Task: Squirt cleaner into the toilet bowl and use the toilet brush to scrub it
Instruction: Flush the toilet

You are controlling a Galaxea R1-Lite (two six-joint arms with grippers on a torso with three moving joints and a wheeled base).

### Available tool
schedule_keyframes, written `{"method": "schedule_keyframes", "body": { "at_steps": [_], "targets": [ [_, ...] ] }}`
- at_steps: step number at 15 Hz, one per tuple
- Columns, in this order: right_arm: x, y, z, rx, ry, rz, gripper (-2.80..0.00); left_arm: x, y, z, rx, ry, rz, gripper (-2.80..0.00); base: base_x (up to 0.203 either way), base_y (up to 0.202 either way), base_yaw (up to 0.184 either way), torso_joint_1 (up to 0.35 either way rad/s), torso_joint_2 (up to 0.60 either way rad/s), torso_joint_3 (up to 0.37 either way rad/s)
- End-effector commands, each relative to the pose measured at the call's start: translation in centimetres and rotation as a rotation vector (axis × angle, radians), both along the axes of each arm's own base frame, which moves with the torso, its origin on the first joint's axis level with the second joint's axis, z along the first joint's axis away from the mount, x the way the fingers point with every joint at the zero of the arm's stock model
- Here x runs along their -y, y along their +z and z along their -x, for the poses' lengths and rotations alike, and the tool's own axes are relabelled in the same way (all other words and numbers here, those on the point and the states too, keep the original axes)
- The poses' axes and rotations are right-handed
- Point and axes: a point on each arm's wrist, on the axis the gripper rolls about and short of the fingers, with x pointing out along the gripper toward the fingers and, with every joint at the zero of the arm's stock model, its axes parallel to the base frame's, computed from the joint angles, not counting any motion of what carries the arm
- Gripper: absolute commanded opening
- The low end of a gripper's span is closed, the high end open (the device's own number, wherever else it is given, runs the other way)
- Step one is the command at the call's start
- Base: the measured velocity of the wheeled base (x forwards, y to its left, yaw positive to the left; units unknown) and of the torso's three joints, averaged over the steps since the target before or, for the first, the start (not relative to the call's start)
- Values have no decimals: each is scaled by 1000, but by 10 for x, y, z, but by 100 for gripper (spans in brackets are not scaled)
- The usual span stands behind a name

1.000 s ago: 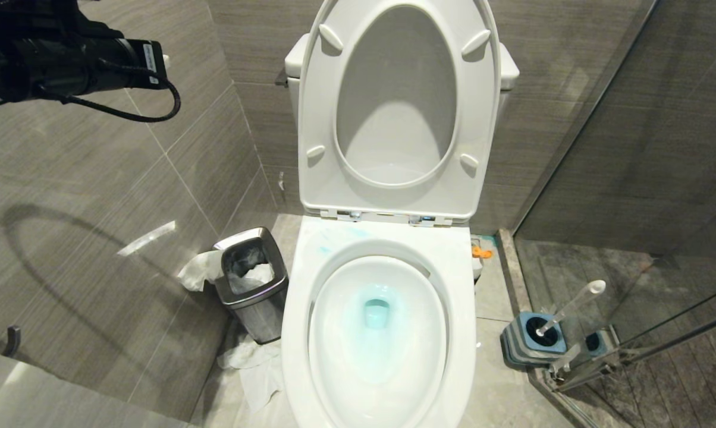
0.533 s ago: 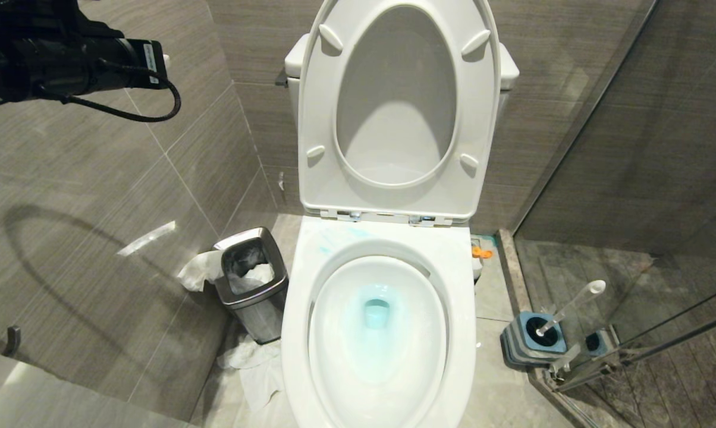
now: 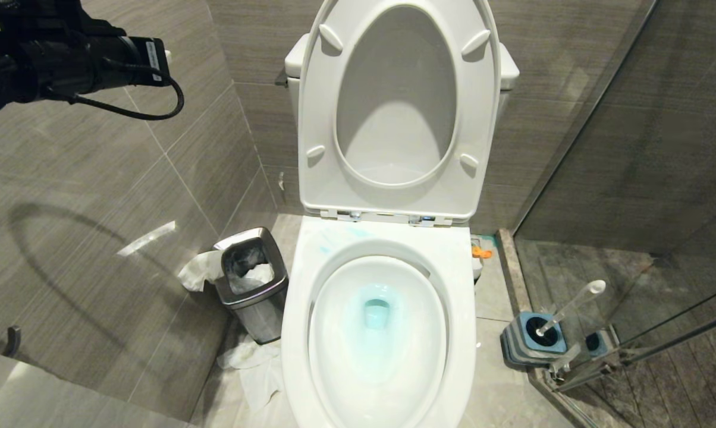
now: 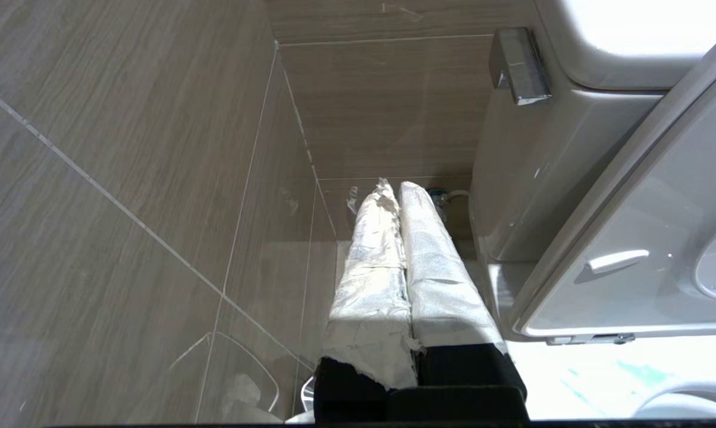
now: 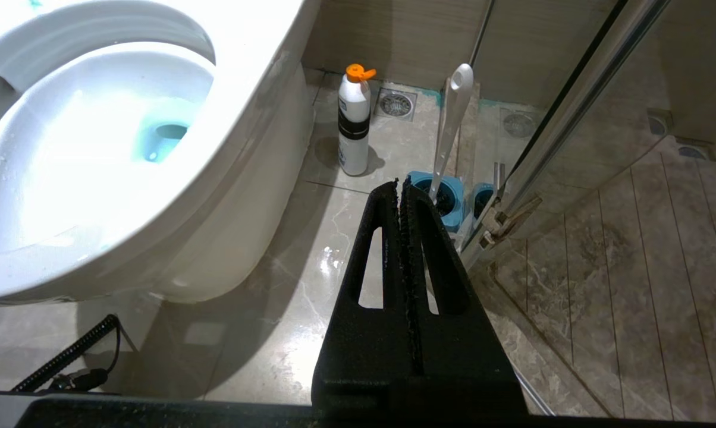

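Toilet brush (image 5: 450,128) looks light, stiff, slick; grip mid-handle. Right gripper (image 5: 401,184) and left gripper (image 4: 398,189) both pressed together, empty.

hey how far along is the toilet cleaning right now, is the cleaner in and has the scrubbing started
Cleaner looks done: turquoise cleaner tints the toilet bowl around the drain. Nothing is in hand: the left tool is shut and empty, raised beside the tank, and the right tool is shut and empty above the floor. Scrubbing is left: the toilet brush stands in its holder by the glass.
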Motion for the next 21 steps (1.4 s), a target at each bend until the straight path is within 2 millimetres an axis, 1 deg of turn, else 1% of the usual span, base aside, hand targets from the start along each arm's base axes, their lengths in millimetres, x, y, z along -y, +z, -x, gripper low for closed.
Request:
{"method": "schedule_keyframes", "body": {
  "at_steps": [1, 3, 5, 7, 9, 12, 16, 21],
  "targets": [
    [0, 0, 0, -1, 1, 0, -280, 0, -3, -5, 3, 0, -1, -280, 0, 0, 0, 0, 0, 0],
    [0, 0, 0, -1, 2, 0, -280, 4, 1, -6, 57, -10, 3, -280, 0, 0, 0, 1, 1, -50],
    [0, 0, 0, -1, 1, 0, -280, 9, 2, -16, 143, -28, 11, -280, 0, 0, 0, 0, -1, -157],
    [0, 0, 0, -1, 0, 0, -280, 17, -2, -30, 233, -47, 21, -280, 0, 0, 0, 1, 2, -188],
    [0, 0, 0, -1, 0, 0, -280, 24, -2, -34, 287, -59, 30, -280, 0, 0, 0, -6, 3, -197],
    [0, 0, 0, -1, 2, 0, -280, 28, 1, -31, 311, -69, 35, -280, 0, 0, 0, 5, -2, -195],
    [0, 0, 0, -1, 2, 0, -280, 29, 13, -23, 396, -69, 41, -280, 0, 0, 0, 5, 4, -194],
    [0, 0, 0, -1, 0, 0, -280, 26, 33, -3, 480, -65, 32, -280, 0, 0, 0, 1, 6, -193]
  ]
}}
